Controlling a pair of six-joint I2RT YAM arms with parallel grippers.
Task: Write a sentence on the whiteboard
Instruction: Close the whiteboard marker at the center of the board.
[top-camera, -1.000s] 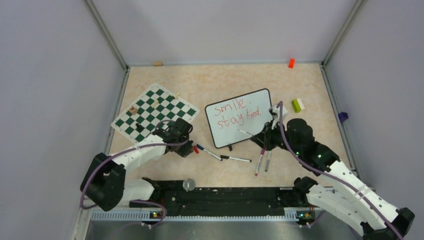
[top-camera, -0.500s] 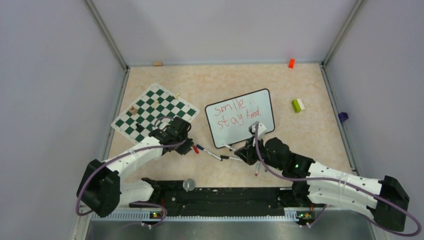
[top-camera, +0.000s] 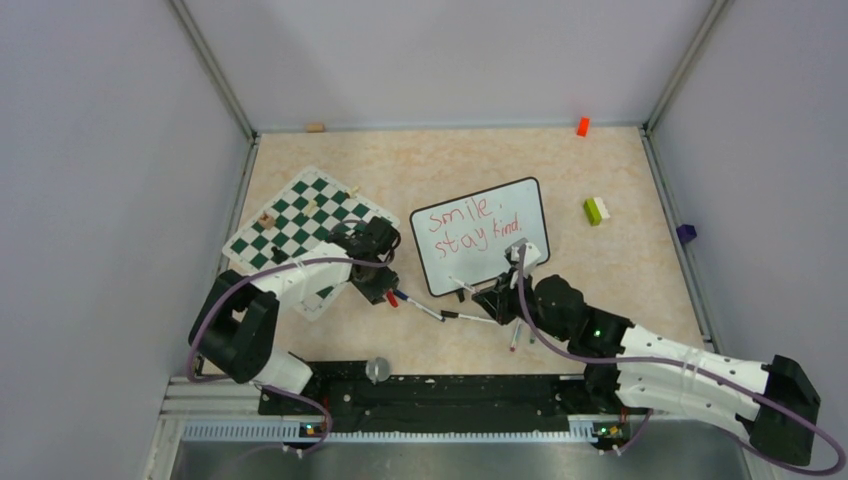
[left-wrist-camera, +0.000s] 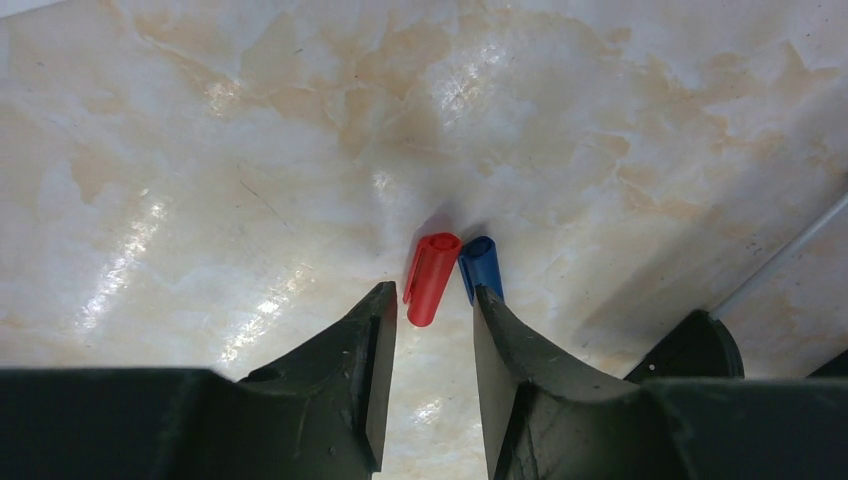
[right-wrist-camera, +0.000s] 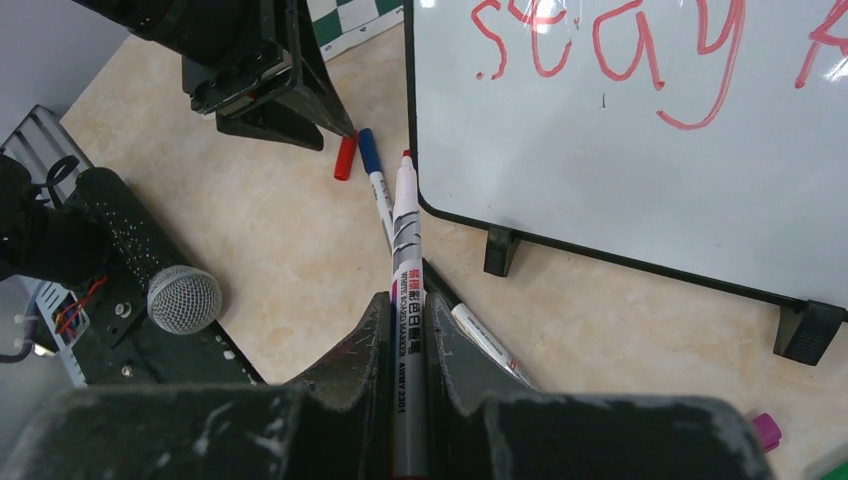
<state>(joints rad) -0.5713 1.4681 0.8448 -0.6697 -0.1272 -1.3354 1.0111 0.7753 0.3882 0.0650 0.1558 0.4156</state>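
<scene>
Two arms have both shifted in the last second. My right arm has swung away from the right edge of the whiteboard (top-camera: 520, 205) and now lies low along the table (top-camera: 620, 290) in front of the board's near edge. My left arm has drawn up beside the chess mat (top-camera: 300, 215). I read that as writing finished and tidying begun.

The board stands on its black feet mid-table, just right of the mat, its glossy face leaning back. The sentence (top-camera: 470, 228) runs in two red lines, "smile." over "stay kind.", legible and unsmudged, with the lower right of the board left bare.

The right gripper (right-wrist-camera: 407, 305) is clamped on the red marker (right-wrist-camera: 405, 230), uncapped, its tip aimed past the board's corner. The left gripper (left-wrist-camera: 432, 300) has just let its jaws part. The red cap (left-wrist-camera: 430, 278) lies on the table right at their tips, touching a blue cap (left-wrist-camera: 482, 265). Capping is what remains, I judge.
</scene>
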